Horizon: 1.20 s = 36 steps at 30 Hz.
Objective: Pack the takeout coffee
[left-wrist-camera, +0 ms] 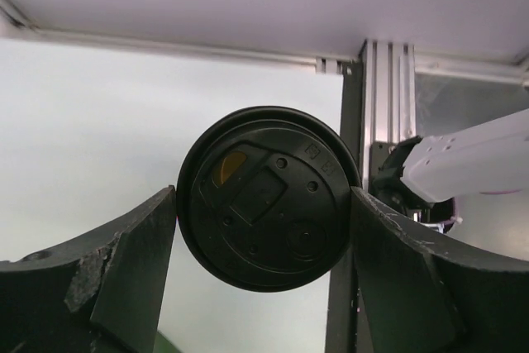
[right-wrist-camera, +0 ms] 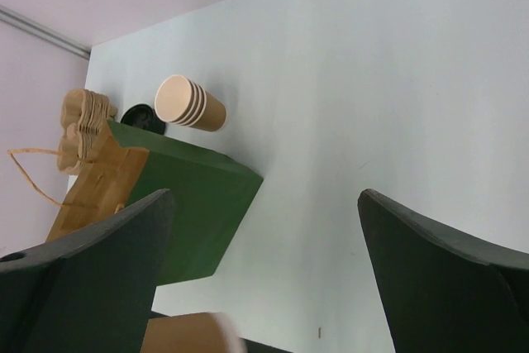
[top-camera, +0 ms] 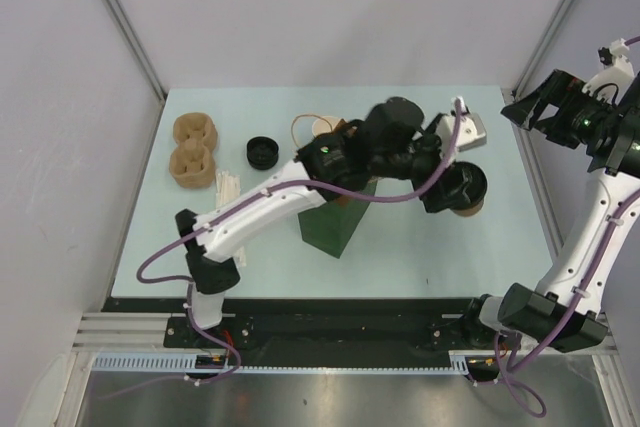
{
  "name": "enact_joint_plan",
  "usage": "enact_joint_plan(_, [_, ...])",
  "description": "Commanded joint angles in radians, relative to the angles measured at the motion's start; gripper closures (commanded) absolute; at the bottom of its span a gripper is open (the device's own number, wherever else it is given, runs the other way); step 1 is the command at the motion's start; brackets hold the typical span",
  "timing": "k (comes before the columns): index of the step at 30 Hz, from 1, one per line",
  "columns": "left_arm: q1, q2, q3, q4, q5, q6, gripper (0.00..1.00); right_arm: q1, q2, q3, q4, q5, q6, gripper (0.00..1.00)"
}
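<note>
**Coffee cup clamped in left gripper: go easy on the squeeze**

Top view: left gripper reaches past the green bag and is closed on the coffee cup, just right of the bag. The right gripper is far right, well apart.

Left wrist: fingers press both sides of the black lid.

Right wrist: jaws spread wide, nothing between them.

Judgement: the paper wall is light and crushable, and the lid could pop off. The lid rim is the stiffest hold, so keep the cup upright.

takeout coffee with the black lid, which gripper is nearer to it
Left. The left gripper is closed on the takeout coffee, pressing it from both sides. The right gripper hangs open by the right edge of the table, well apart from it.
</note>
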Motion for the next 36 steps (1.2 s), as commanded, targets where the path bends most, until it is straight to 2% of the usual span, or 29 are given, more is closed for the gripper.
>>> enact_joint_plan(1, [0.047, -0.131, 0.109, -0.070, 0.027, 0.063, 0.41, 0.001, 0.043, 0.059, 0.036, -0.024, 0.007, 0.00])
enact_joint_plan(7, [0.168, -0.270, 0.092, -0.116, 0.045, 0.067, 0.41, 0.107, 0.100, 0.097, 0.071, 0.011, -0.041, 0.00])
enact_joint_plan(11, [0.334, -0.347, 0.080, -0.159, 0.081, 0.047, 0.40, 0.225, 0.155, 0.157, 0.069, 0.023, -0.096, 0.00])
enact_joint_plan(14, [0.463, -0.443, -0.016, -0.167, 0.099, 0.054, 0.40, 0.337, 0.221, 0.218, 0.031, 0.046, -0.207, 0.00])
enact_joint_plan(16, [0.577, -0.537, -0.157, -0.137, 0.114, 0.051, 0.39, 0.430, 0.283, 0.255, -0.003, 0.063, -0.255, 0.00])
enact_joint_plan(20, [0.763, -0.608, -0.282, -0.182, 0.178, 0.041, 0.39, 0.574, 0.411, 0.361, -0.082, 0.092, -0.353, 0.00])
enact_joint_plan(21, [0.843, -0.631, -0.306, -0.190, 0.194, 0.025, 0.39, 0.597, 0.445, 0.422, -0.102, 0.105, -0.407, 0.00])
enact_joint_plan(23, [0.911, -0.657, -0.383, -0.184, 0.215, 0.015, 0.39, 0.671, 0.536, 0.489, -0.171, 0.122, -0.461, 0.00])
enact_joint_plan(24, [0.982, -0.667, -0.406, -0.172, 0.232, -0.008, 0.39, 0.696, 0.569, 0.552, -0.194, 0.143, -0.505, 0.00])
enact_joint_plan(27, [1.075, -0.700, -0.510, -0.155, 0.262, -0.015, 0.39, 0.762, 0.667, 0.652, -0.256, 0.161, -0.556, 0.00])
enact_joint_plan(30, [1.124, -0.732, -0.633, -0.126, 0.268, -0.004, 0.39, 0.820, 0.726, 0.671, -0.276, 0.183, -0.616, 0.03])
enact_joint_plan(36, [1.138, -0.749, -0.826, -0.046, 0.257, -0.004, 0.38, 0.909, 0.770, 0.651, -0.285, 0.221, -0.693, 0.06])
